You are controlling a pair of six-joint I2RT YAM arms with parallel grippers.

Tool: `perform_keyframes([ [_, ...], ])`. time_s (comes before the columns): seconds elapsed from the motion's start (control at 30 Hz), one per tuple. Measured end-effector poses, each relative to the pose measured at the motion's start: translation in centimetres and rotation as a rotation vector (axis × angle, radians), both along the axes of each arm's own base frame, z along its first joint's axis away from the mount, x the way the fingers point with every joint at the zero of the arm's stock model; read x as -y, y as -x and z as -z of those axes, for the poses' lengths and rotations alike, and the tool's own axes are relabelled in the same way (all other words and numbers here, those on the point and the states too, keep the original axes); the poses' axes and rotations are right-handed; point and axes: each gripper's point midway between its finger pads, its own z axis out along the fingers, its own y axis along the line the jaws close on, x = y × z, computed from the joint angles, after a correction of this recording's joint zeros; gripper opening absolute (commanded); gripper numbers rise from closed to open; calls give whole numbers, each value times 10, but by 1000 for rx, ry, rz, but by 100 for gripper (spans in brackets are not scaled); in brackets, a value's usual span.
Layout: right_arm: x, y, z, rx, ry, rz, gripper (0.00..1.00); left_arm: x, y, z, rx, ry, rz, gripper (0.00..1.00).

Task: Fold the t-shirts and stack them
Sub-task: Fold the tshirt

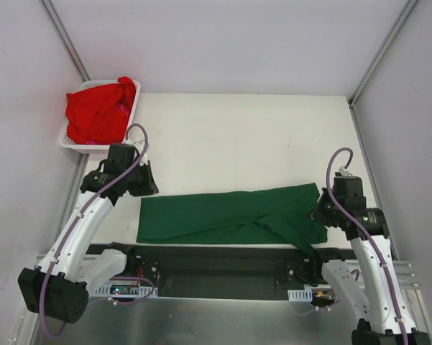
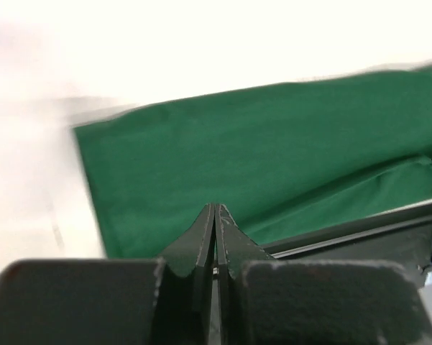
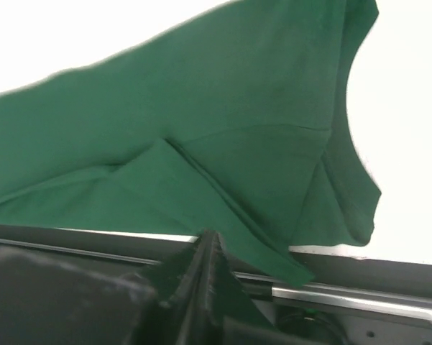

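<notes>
Between our two sets of jaws the green shirt (image 1: 230, 215) lies on the table (image 1: 244, 136), folded into a long band. Our left jaws are pressed together with nothing between them, at the band's left end; the cloth stretches ahead of their tips and off to the right. Our right jaws are also pressed together and empty, at the shirt's right end, with a folded flap just ahead of the tips. Well beyond the left jaws, red shirts (image 1: 97, 111) sit heaped in a basket (image 1: 72, 142).
</notes>
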Motion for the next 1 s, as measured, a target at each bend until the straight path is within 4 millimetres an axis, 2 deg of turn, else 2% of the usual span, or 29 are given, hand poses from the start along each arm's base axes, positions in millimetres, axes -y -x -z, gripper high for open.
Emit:
perform_keyframes([
  [0.2,-18,-28,11,20,-40,-68,1,27,-2,32,0,108,56,0],
  [0.33,-46,-51,21,11,-40,-186,1,47,-12,40,21,142,106,0],
  [0.53,-82,-66,48,-68,5,-331,1,79,-24,60,0,148,190,0],
  [0.73,-97,-82,56,-73,56,-382,1,95,-19,84,-73,123,242,0],
  [1.0,-110,-89,64,-108,88,-430,1,108,-13,89,-104,133,290,0],
])
